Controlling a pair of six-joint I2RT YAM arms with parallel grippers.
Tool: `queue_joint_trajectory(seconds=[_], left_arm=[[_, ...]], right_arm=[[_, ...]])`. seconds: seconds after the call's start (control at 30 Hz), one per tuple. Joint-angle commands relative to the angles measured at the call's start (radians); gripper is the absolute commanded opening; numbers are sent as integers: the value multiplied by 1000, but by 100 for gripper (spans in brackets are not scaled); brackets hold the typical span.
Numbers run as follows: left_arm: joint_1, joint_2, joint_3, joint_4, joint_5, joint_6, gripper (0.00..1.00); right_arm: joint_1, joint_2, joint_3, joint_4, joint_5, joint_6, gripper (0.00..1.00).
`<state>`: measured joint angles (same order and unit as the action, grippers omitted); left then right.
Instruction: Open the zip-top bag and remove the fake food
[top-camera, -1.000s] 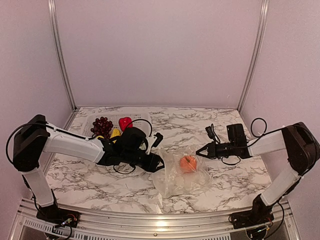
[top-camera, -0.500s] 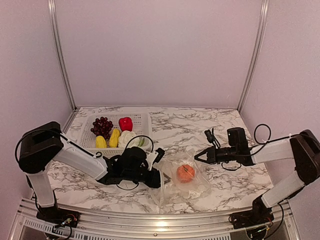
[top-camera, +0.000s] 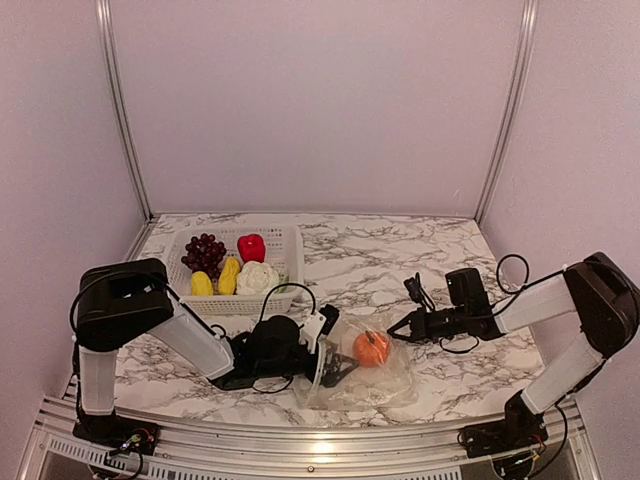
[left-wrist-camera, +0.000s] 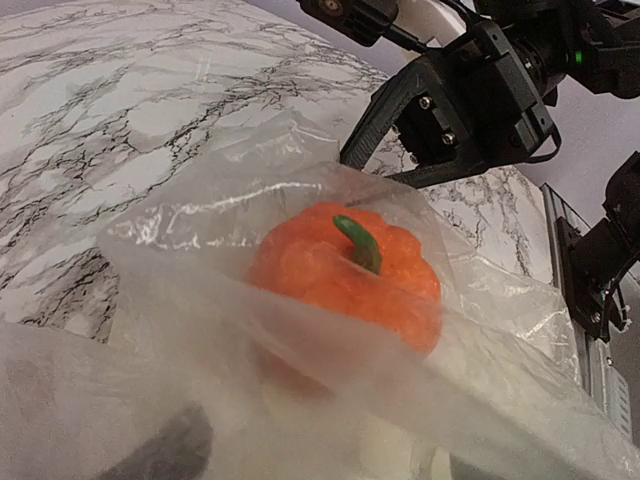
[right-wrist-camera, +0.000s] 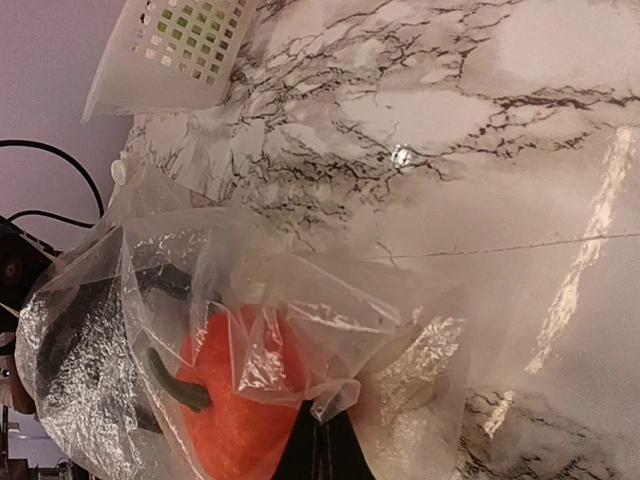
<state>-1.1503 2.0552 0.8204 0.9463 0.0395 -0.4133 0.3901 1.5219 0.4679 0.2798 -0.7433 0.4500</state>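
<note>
The clear zip-top bag (top-camera: 365, 372) lies crumpled on the marble near the front. Inside it sits one piece of fake food, an orange pepper (top-camera: 372, 347) with a green stem. My left gripper (top-camera: 338, 362) is open at the bag's left mouth, its fingers spread on either side just short of the pepper (left-wrist-camera: 345, 275), and plastic film veils them (left-wrist-camera: 160, 448). My right gripper (right-wrist-camera: 325, 450) is shut on a pinch of the bag's right edge (right-wrist-camera: 348, 393), holding the plastic up beside the pepper (right-wrist-camera: 235, 405). From above, the right gripper (top-camera: 396, 329) touches the bag's upper right.
A white perforated basket (top-camera: 290, 240) stands at the back left with purple grapes (top-camera: 204, 251), a red pepper (top-camera: 251, 246), yellow pieces (top-camera: 228, 274) and a cauliflower (top-camera: 257, 277) in it. The basket's corner (right-wrist-camera: 180, 45) shows in the right wrist view. The table's front rail runs close below the bag.
My left gripper has slid right, down to the bag's mouth, and its jaws have spread wider. The right gripper, still pinching the bag, shifted slightly toward the front and lower.
</note>
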Motion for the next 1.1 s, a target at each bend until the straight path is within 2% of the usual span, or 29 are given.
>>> queue_joint_trajectory(seconds=[0.0,0.27,0.4,0.5,0.77,1.07], left_arm=[[-26,47,54,48,-34,134,85],[-42,110,137,-25,-35,242,98],[-43,136,170,-70,-62,258,99],[-44,122,152,-75,-74,261,95],[-44,-33,13,-93,-95,286,73],[-44,-159,-133,-80,-124,260,69]], right_arm=[[54,31,-9,36,34,29,0],[143,66,-5,91,67,82,0],[182,86,0,114,68,101,0],[181,77,6,101,85,96,0],[115,9,12,24,144,79,0],[-17,-155,-8,-29,166,59,0]])
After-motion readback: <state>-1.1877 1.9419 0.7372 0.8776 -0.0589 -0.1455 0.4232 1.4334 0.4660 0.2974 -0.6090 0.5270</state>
